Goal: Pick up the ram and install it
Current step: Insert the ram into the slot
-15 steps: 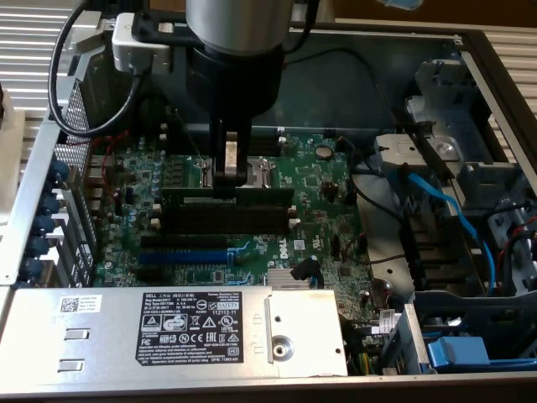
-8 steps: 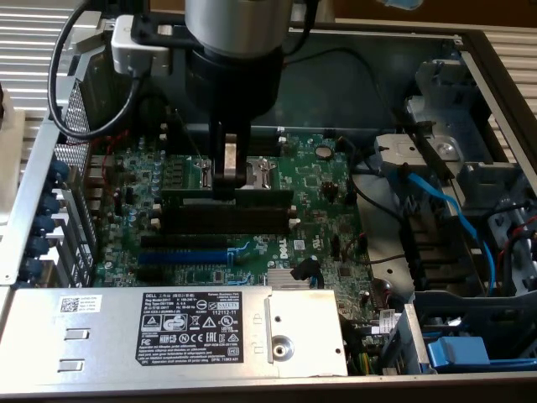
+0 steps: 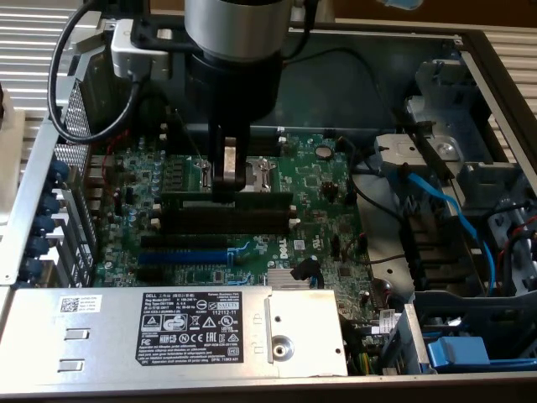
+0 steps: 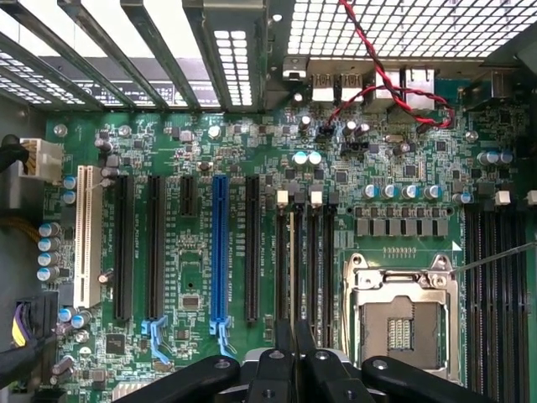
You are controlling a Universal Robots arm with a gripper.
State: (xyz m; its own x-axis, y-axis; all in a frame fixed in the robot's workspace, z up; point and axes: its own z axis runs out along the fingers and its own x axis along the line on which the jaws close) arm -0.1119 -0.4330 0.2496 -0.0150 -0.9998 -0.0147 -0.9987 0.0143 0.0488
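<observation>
The ram (image 3: pixel 264 202) is a long narrow dark-green stick lying along the black memory slots (image 3: pixel 252 222) in the middle of the motherboard (image 3: pixel 327 185). My gripper (image 3: pixel 228 186) comes straight down onto its middle, fingers pinched on it. In the wrist view the black fingers (image 4: pixel 277 369) stand close together around the ram's thin top edge (image 4: pixel 296 277), which runs in line with one of the memory slots (image 4: pixel 312 252). Whether the stick is pushed fully home in the slot I cannot tell.
The open CPU socket (image 4: pixel 403 323) lies beside the memory slots. A blue expansion slot (image 4: pixel 220 252) and black slots sit on the other side. A labelled grey power supply (image 3: pixel 189 327) fills the near edge; blue cables (image 3: pixel 457 218) and drive bays stand at the exterior view's right.
</observation>
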